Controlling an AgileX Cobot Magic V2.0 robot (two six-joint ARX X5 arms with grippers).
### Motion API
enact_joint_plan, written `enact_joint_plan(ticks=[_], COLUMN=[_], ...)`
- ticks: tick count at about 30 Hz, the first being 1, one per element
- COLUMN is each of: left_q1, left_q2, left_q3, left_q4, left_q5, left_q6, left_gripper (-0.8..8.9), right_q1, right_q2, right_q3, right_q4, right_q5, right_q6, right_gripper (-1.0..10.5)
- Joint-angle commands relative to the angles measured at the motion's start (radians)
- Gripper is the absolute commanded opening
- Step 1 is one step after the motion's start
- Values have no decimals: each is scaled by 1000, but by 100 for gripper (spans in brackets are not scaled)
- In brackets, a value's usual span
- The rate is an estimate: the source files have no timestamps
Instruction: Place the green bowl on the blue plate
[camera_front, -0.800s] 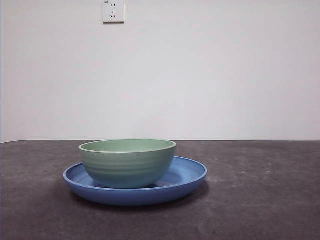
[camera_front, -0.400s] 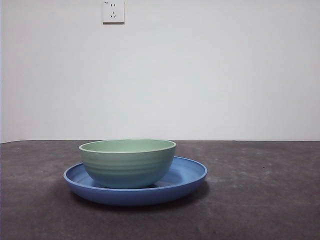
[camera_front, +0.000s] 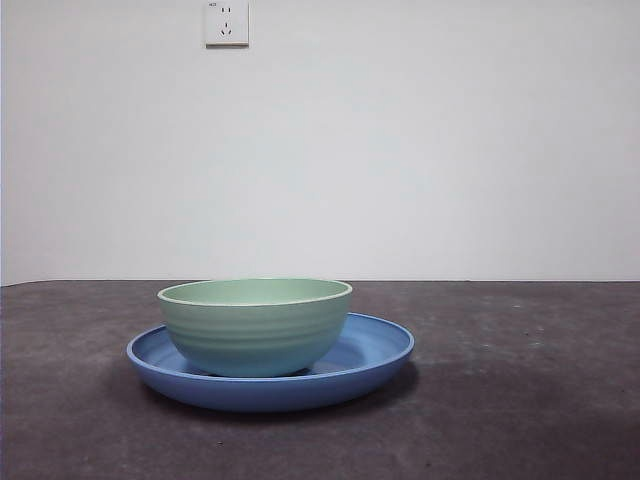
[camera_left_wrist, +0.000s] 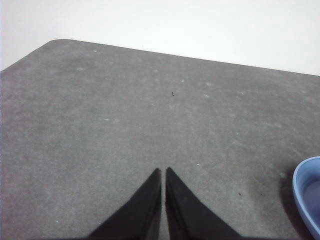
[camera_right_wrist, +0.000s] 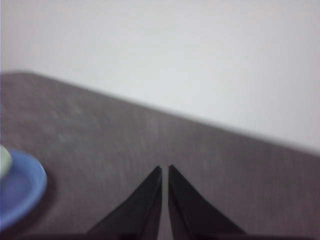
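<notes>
The pale green bowl stands upright inside the wide blue plate on the dark table, left of centre in the front view. No arm shows in that view. My left gripper is shut and empty over bare table, with only an edge of the blue plate to one side of it. My right gripper is shut and empty too, well apart from the blue plate, where a sliver of the green bowl shows at the frame edge.
A white wall rises behind the table, with a power socket high up. The dark grey tabletop stretches to both sides of the plate. A rounded table corner appears in the left wrist view.
</notes>
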Motion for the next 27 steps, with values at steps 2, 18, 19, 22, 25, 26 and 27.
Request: enact_joint_plan(ticks=[2,18,19,22,25,26,27], left_q1=[1,1,1,1,1,1,1], left_q2=[-1,-1,-1,-1,-1,-1,-1], left_q3=[-21,-21,-20,-20,-20,-20,-21], left_q4=[-7,-7,-7,-7,-7,-7,-7], left_q5=[-3,-3,-2,-3,-3,-3,-3], left_q6=[16,16,16,16,16,16,16], left_gripper=[20,20,20,20,20,20,20], right_q1=[-3,-2,-2,-2,-2,-2,-2], right_q2=[-4,-3,-3,-3,-3,-3,-3], right_q3=[-74,-139,-139,-139,-139,-139,-139], right_q4=[26,-50,-46,-44,-43,-43,-43], right_q5=[113,256,256,256,256,256,256], right_q6=[123,141,141,141,141,141,141], right_gripper=[18,18,18,18,18,18,18])
